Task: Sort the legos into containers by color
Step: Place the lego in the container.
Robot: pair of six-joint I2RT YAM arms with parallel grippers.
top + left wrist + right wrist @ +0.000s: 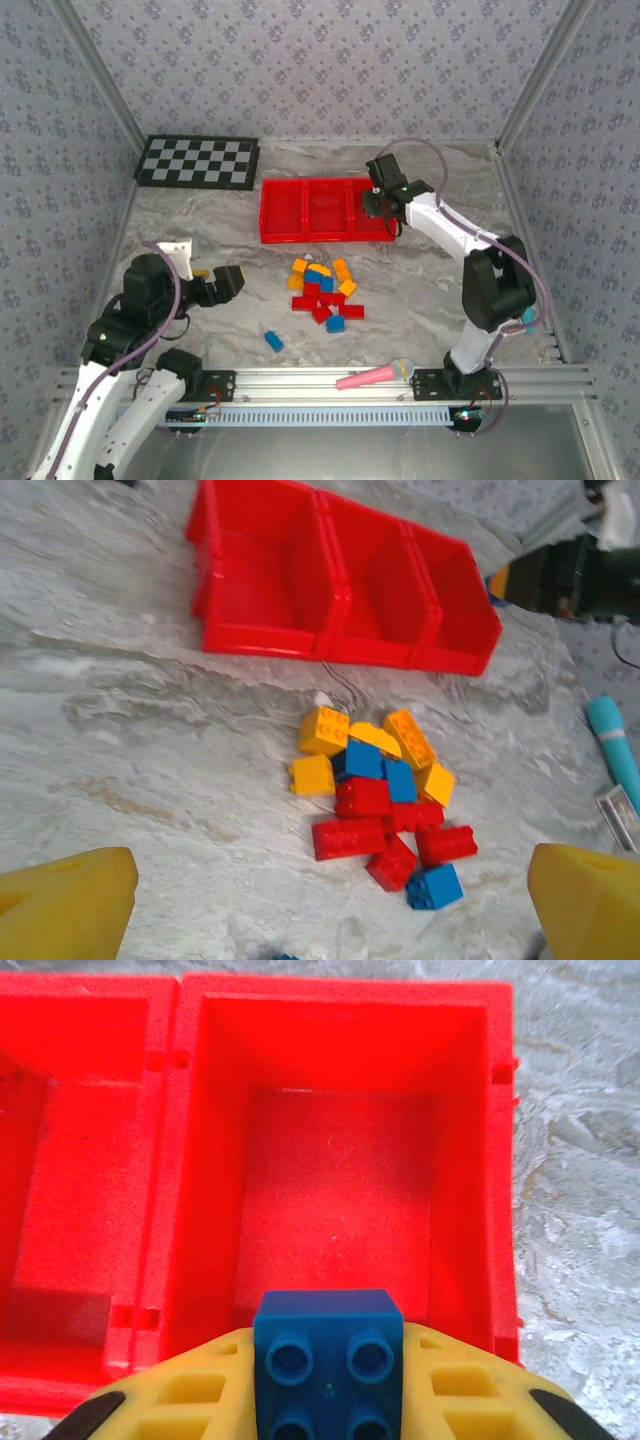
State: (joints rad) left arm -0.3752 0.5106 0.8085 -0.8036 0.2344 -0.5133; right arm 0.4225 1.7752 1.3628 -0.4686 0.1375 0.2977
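The right gripper (385,203) pinched a blue lego (328,1355) above the red tray's (268,212) rightmost compartment (340,1200). The left gripper (228,281) gaped wide at 9 o'clock from the lego pile (322,290), with the tray at 12 o'clock.

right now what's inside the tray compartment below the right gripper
Bare red floor and walls in the right compartment, no brick visible. Its near edge is covered by the blue brick held in the right gripper.
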